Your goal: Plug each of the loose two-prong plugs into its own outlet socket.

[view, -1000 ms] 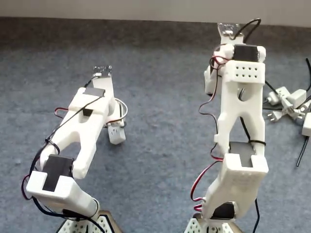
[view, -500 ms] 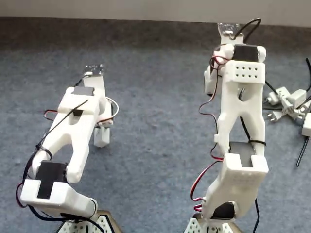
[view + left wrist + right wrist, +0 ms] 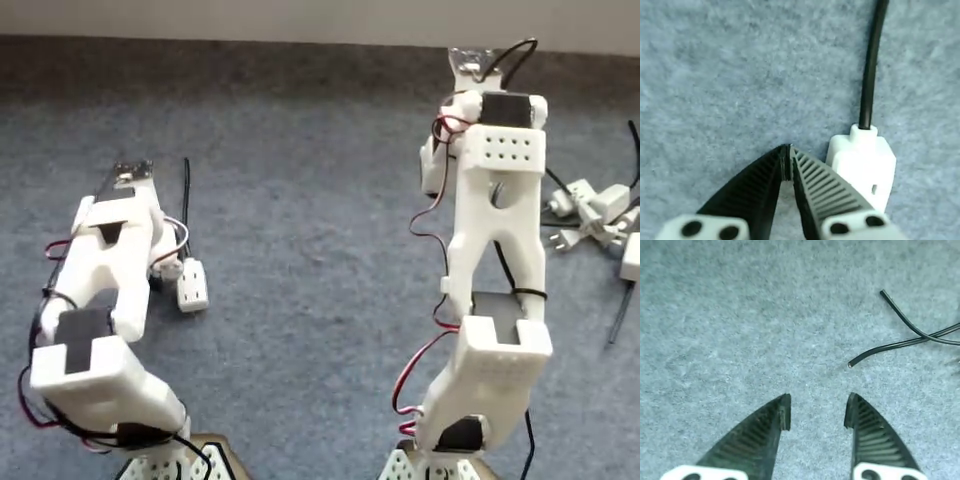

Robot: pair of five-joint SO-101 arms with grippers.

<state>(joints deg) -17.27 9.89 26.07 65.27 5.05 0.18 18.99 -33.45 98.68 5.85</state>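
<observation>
Outlet socket [image 3: 191,285] lies on grey carpet [image 3: 320,200] beside pressed-together left pincer [image 3: 790,152]; right pincer [image 3: 815,411] spread.

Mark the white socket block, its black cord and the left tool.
white socket block [image 3: 862,162], left wrist view, its top face.
black cord [image 3: 871,65], left wrist view, mid-length of the cord.
left tool [image 3: 789,152], left wrist view, where the fingertips meet.

A white rectangular plastic outlet socket [image 3: 191,285] is laid flat at the near left, with small slots seen on its upper face. A black cable [image 3: 186,190] is led away from its far end. At the far right, several white two-prong plugs [image 3: 590,208] are heaped together among thin black cords [image 3: 622,315].
</observation>
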